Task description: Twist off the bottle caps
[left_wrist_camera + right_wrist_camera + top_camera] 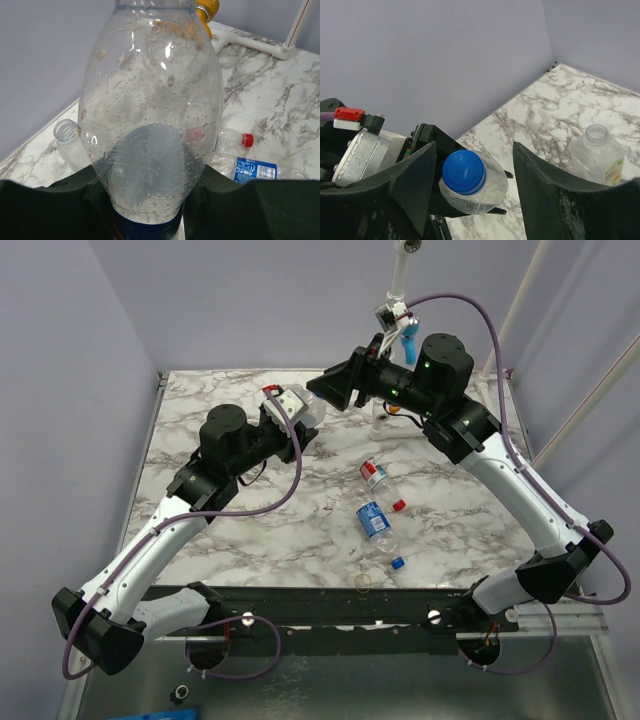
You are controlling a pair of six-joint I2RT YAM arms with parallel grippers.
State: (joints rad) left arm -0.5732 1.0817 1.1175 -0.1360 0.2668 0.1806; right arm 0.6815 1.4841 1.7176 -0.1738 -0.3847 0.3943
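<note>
My left gripper (288, 418) is shut on a clear crinkly bottle (305, 406) and holds it above the table's back. In the left wrist view this bottle (150, 110) fills the frame, its blue label low between the jaws. My right gripper (318, 392) is open around the bottle's neck. In the right wrist view the blue cap (464, 171) sits on the bottle between my open fingers (545, 195), nearer the left one, untouched. Two more bottles lie mid-table: one with a red cap (374, 474) and one with a blue label (372, 521).
A yellowish rubber-band ring (363, 582) lies near the front. A wider open bottle (597, 155) stands at the back. A white pipe stand (397, 280) rises at the back edge.
</note>
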